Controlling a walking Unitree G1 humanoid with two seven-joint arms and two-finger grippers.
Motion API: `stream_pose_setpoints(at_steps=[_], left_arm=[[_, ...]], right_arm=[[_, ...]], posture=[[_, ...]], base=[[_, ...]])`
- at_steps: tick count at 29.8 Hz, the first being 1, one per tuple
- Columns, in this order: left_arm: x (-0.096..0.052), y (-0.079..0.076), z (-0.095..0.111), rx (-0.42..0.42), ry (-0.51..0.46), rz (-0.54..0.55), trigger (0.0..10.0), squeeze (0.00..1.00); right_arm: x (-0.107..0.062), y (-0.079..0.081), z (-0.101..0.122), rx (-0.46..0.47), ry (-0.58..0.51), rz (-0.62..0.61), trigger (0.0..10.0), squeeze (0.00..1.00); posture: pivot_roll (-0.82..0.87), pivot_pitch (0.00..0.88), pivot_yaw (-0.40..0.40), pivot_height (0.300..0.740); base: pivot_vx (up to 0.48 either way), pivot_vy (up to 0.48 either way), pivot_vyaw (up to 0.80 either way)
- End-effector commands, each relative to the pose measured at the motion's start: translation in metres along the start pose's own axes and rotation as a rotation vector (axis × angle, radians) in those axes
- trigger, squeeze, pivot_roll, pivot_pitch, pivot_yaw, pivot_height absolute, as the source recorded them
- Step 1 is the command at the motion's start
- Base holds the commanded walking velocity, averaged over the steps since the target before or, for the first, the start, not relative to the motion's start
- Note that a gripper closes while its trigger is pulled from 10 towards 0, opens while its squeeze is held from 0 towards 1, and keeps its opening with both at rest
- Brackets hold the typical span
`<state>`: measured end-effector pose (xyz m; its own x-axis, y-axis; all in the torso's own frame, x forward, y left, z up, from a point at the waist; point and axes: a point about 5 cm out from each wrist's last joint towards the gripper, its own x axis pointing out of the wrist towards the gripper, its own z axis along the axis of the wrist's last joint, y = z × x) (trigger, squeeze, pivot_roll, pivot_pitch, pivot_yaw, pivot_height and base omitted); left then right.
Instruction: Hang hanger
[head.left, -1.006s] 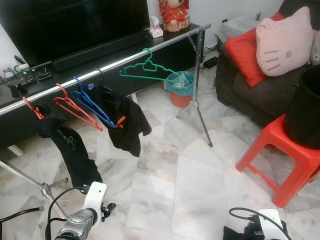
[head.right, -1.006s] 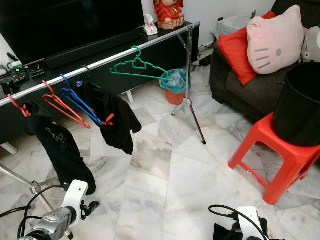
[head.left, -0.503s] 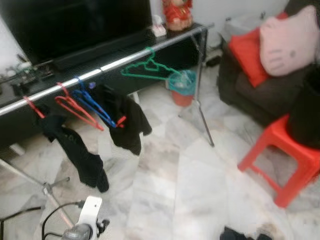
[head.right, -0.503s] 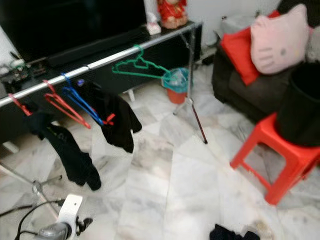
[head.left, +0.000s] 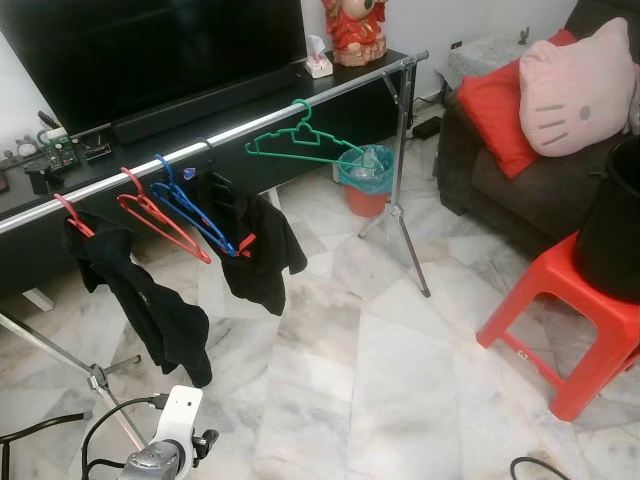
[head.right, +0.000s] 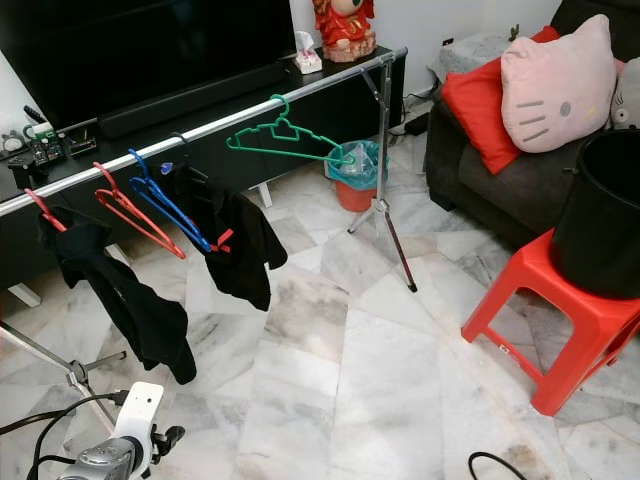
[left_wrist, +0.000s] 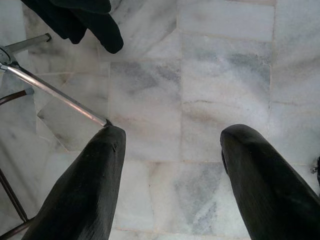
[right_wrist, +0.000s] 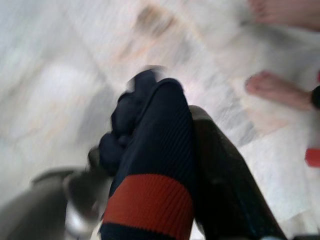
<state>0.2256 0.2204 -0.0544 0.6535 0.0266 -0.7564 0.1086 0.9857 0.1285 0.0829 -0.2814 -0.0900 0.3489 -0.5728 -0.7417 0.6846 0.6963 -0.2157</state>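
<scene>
**Right arm drops from the head views, garment in its hand**

A second ago the right wrist sat at the lower edge of the head views; now just a loop of cable remains there, so that arm has pulled down or back. The right hand (right_wrist: 200, 170) is clamped on a dark garment with a red band (right_wrist: 150, 200), above marble floor with a person's bare feet beyond it. The left hand (left_wrist: 170, 175) hangs low, fingers apart, holding nothing. The green hanger (head.left: 300, 143) already sits on the rail (head.left: 250, 122), well ahead of both hands. Likely, another item comes next.
</scene>
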Motion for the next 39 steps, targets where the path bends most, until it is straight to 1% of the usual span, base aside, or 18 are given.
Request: stream_pose_setpoints(at_steps=[1, 2, 3, 4, 5, 7, 11, 13, 16, 18, 19, 20, 22, 25, 28, 29, 33, 39], left_arm=[[-0.002, 0.008, -0.005, -0.003, 0.024, 0.026, 10.0, 0.0], [-0.002, 0.008, -0.005, -0.003, 0.026, 0.027, 10.0, 0.0], [-0.002, 0.008, -0.006, -0.006, 0.029, 0.029, 10.0, 0.0], [-0.002, 0.008, -0.006, -0.006, 0.029, 0.029, 10.0, 0.0], [-0.002, 0.01, -0.008, -0.013, 0.036, 0.035, 10.0, 0.0], [-0.003, 0.011, -0.01, -0.018, 0.045, 0.045, 10.0, 0.0], [-0.006, 0.016, -0.019, -0.044, 0.069, 0.067, 10.0, 0.0], [-0.008, 0.018, -0.026, -0.06, 0.086, 0.078, 10.0, 0.0], [-0.01, 0.018, -0.037, -0.069, 0.109, 0.083, 10.0, 0.0], [-0.011, 0.018, -0.04, -0.072, 0.116, 0.085, 10.0, 0.0], [-0.013, 0.017, -0.046, -0.082, 0.131, 0.091, 10.0, 0.0], [-0.013, 0.017, -0.046, -0.082, 0.131, 0.091, 10.0, 0.0], [-0.014, 0.014, -0.053, -0.103, 0.143, 0.091, 10.0, 0.0], [-0.015, 0.008, -0.057, -0.113, 0.143, 0.08, 10.0, 0.0], [-0.014, 0.002, -0.056, -0.102, 0.137, 0.055, 10.0, 0.0], [-0.014, 0.002, -0.056, -0.102, 0.137, 0.055, 10.0, 0.0], [-0.011, 0.001, -0.05, -0.07, 0.124, 0.034, 10.0, 0.0], [-0.009, -0.001, -0.043, -0.044, 0.112, 0.019, 10.0, 0.0]], right_arm=[[0.001, -0.01, 0.005, 0.04, -0.024, -0.067, 10.0, 0.0], [0.002, -0.012, 0.005, 0.032, -0.026, -0.073, 10.0, 0.0], [0.002, -0.015, 0.005, -0.02, -0.027, -0.066, 10.0, 0.0], [0.002, -0.015, 0.005, -0.02, -0.027, -0.066, 10.0, 0.0], [0.002, -0.014, 0.004, -0.091, -0.023, -0.039, 10.0, 0.0], [0.002, -0.012, 0.003, -0.13, -0.019, -0.016, 10.0, 0.0], [0.002, -0.01, 0.004, -0.14, -0.026, 0.007, 10.0, 0.0], [0.003, -0.007, 0.007, -0.167, -0.039, 0.027, 10.0, 0.0], [0.004, -0.004, 0.011, -0.191, -0.049, 0.045, 10.0, 0.0], [0.004, -0.004, 0.012, -0.198, -0.052, 0.047, 10.0, 0.0], [0.004, -0.001, 0.014, -0.208, -0.056, 0.059, 10.0, 0.0], [0.004, -0.001, 0.014, -0.208, -0.056, 0.059, 10.0, 0.0], [0.005, 0.004, 0.017, -0.228, -0.064, 0.082, 10.0, 0.0], [0.005, 0.006, 0.02, -0.226, -0.066, 0.084, 10.0, 0.0], [0.004, 0.015, 0.019, -0.221, -0.066, 0.107, 10.0, 0.0], [0.004, 0.015, 0.019, -0.221, -0.066, 0.107, 10.0, 0.0], [0.0, 0.027, 0.013, -0.185, -0.053, 0.128, 10.0, 0.0], [-0.001, 0.029, 0.011, -0.157, -0.05, 0.13, 10.0, 0.0]], posture=[[-0.03, 0.0, 0.106, 0.74], [-0.03, 0.0, 0.105, 0.74], [-0.03, 0.0, 0.105, 0.74], [-0.03, 0.0, 0.105, 0.74], [-0.04, 0.0, 0.097, 0.74], [-0.04, 0.0, 0.089, 0.74], [-0.05, 0.0, 0.071, 0.74], [-0.05, 0.0, 0.056, 0.74], [-0.05, 0.0, 0.035, 0.74], [-0.05, 0.0, 0.031, 0.74], [-0.05, 0.0, 0.016, 0.74], [-0.05, 0.0, 0.016, 0.74], [-0.04, 0.0, 0.002, 0.74], [-0.04, 0.0, 0.001, 0.74], [-0.04, 0.0, 0.003, 0.74], [-0.04, 0.0, 0.003, 0.74], [-0.04, 0.0, 0.02, 0.74], [-0.05, 0.0, 0.034, 0.74]], base=[[0.0, 0.0, 0.0], [0.0, 0.0, 0.0], [0.0, 0.0, 0.0], [0.0, 0.0, 0.0], [0.0, 0.0, 0.0], [0.0, 0.0, 0.0], [0.0, 0.0, 0.0], [0.0, 0.0, 0.0], [0.0, 0.0, 0.0], [0.0, 0.0, 0.0], [0.0, 0.0, 0.0], [0.0, 0.0, 0.0], [0.0, 0.0, 0.0], [0.0, 0.0, 0.0], [0.0, 0.0, 0.0], [0.0, 0.0, 0.0], [0.223, 0.0, 0.0], [0.308, 0.0, 0.0]])
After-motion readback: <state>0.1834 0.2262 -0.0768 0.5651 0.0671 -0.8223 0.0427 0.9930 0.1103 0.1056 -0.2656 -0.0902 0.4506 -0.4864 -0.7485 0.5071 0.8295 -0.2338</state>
